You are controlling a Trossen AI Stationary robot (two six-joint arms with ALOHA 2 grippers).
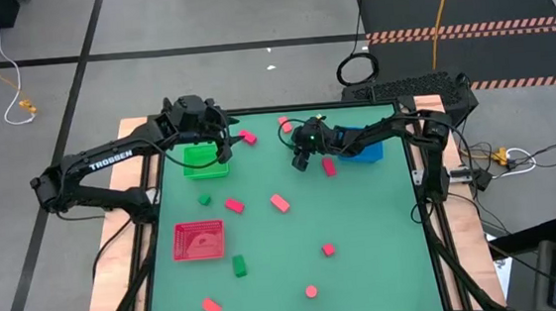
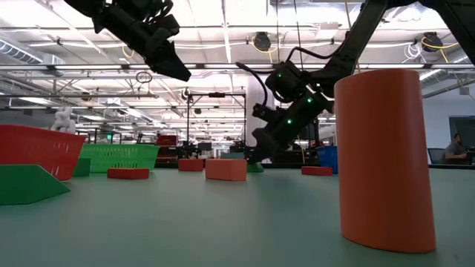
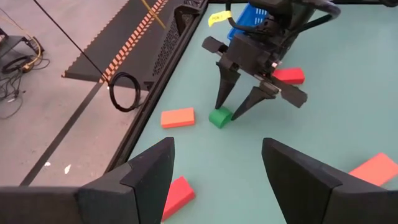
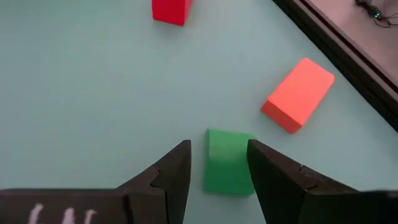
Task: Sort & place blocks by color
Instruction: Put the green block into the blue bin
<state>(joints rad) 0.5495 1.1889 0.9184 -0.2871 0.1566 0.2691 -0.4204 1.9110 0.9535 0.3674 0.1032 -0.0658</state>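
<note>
My right gripper (image 4: pixel 219 144) is open and low over the table's far middle. Its two fingers stand on either side of a small green block (image 4: pixel 227 160) that lies flat on the table (image 1: pixel 364 238); the left wrist view shows the same block (image 3: pixel 219 117) between those fingers. My left gripper (image 3: pixel 217 143) hangs open and empty above the green tray (image 1: pixel 204 161) at the far left. More red blocks (image 1: pixel 280 203) and green blocks (image 1: pixel 239 266) lie scattered over the table. My right gripper comes at the green block slanting down from the table's right, one finger beside each of the block's sides (image 4: pixel 211 155). A strip of table shows between one finger and the block. Whether the other finger (image 4: pixel 261 165) touches it, I cannot tell.
A red tray (image 1: pixel 198 239) sits at the left and a blue tray (image 1: pixel 365 149) at the far right. Red blocks (image 4: pixel 298 93) lie close to the green block. A red cylinder (image 2: pixel 386 159) stands near the front edge.
</note>
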